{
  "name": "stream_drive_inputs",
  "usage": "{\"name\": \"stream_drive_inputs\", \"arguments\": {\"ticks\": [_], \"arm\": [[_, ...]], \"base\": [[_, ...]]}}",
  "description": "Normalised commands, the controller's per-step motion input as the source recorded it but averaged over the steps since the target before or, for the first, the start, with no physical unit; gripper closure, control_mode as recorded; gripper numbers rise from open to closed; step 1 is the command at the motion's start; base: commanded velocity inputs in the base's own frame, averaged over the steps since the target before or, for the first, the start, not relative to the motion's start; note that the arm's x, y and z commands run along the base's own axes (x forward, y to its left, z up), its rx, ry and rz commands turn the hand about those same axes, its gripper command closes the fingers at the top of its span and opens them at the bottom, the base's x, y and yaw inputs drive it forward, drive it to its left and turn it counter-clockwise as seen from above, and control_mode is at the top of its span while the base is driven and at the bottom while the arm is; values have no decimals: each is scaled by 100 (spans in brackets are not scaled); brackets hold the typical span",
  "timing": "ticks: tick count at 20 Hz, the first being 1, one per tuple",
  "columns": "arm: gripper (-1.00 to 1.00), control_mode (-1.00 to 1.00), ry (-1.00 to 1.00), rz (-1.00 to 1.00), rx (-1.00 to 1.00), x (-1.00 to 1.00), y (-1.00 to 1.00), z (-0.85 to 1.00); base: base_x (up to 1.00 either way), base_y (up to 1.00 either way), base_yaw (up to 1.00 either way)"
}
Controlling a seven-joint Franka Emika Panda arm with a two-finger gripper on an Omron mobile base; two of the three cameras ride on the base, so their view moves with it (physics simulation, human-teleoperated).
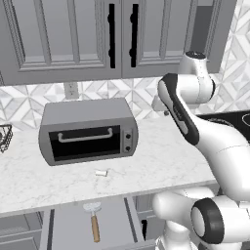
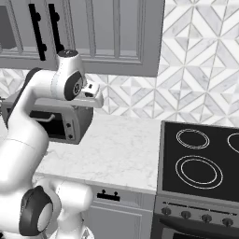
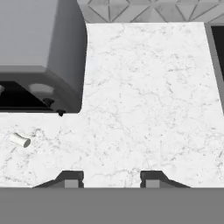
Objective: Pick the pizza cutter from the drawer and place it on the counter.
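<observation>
The pizza cutter (image 1: 94, 220) lies in the open drawer (image 1: 114, 225) below the counter's front edge, its silver wheel toward the counter and its wooden handle pointing away from it. My gripper (image 3: 111, 179) hangs high above the white marble counter (image 1: 161, 161), right of the toaster oven, and looks straight down at the slab (image 3: 148, 87). Its fingertips (image 3: 72, 178) stand wide apart with nothing between them, so it is open. The hand (image 2: 93, 95) shows in front of the backsplash, well above and behind the drawer.
A grey toaster oven (image 1: 88, 132) (image 3: 39, 52) stands on the counter's left part. A tiny white cylinder (image 1: 101, 173) (image 3: 20, 140) lies in front of it. A black stove top (image 2: 205, 158) borders the counter on the right. A wire basket (image 1: 4, 136) sits far left, under grey wall cabinets (image 1: 73, 34).
</observation>
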Motion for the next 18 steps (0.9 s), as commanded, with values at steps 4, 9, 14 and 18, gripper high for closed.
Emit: {"name": "stream_drive_inputs", "arguments": {"ticks": [4, 9, 14, 18], "arm": [[-100, -100, 1, 0, 0, -39, -2, -7], [-100, -100, 25, 0, 0, -87, -3, -59], [-100, -100, 34, 0, -11, -32, 7, -65], [-100, -100, 15, 0, -7, -16, 2, -41]], "base": [[0, 0, 0], [0, 0, 0], [0, 0, 0], [0, 0, 0]]}}
